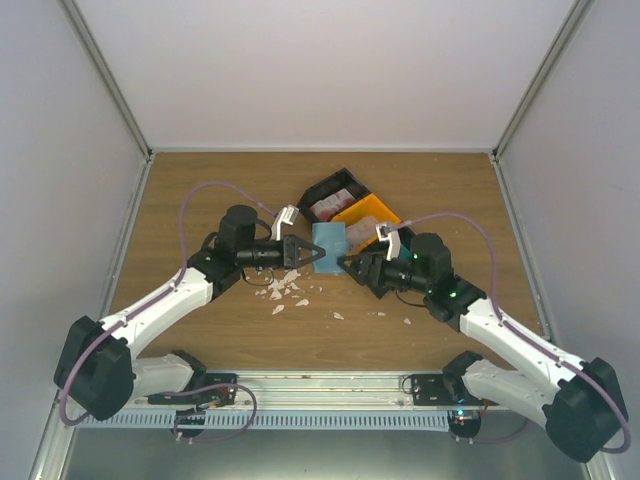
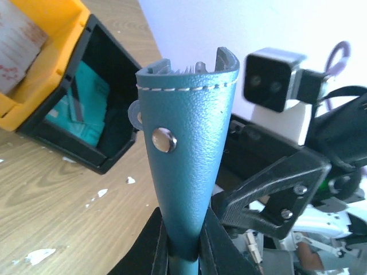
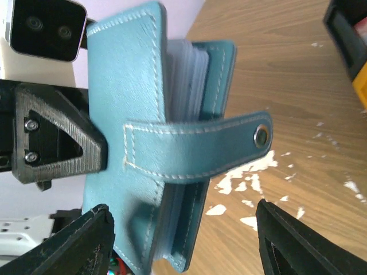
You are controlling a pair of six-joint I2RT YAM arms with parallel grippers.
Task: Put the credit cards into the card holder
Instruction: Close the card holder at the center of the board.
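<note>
The blue card holder is held off the table between the two arms. My left gripper is shut on its edge, and in the left wrist view the fingers pinch the holder near the bottom. My right gripper is open. In the right wrist view its fingers stand wide apart either side of the holder, around, not touching it. The holder's strap with its snap hangs loose and the clear sleeves show. Credit cards lie in the tray: white with red blotches and teal.
The black-and-orange tray stands just behind the holder, and it also shows in the left wrist view. White scraps are scattered on the wooden table in front of the grippers. White walls enclose the table on three sides.
</note>
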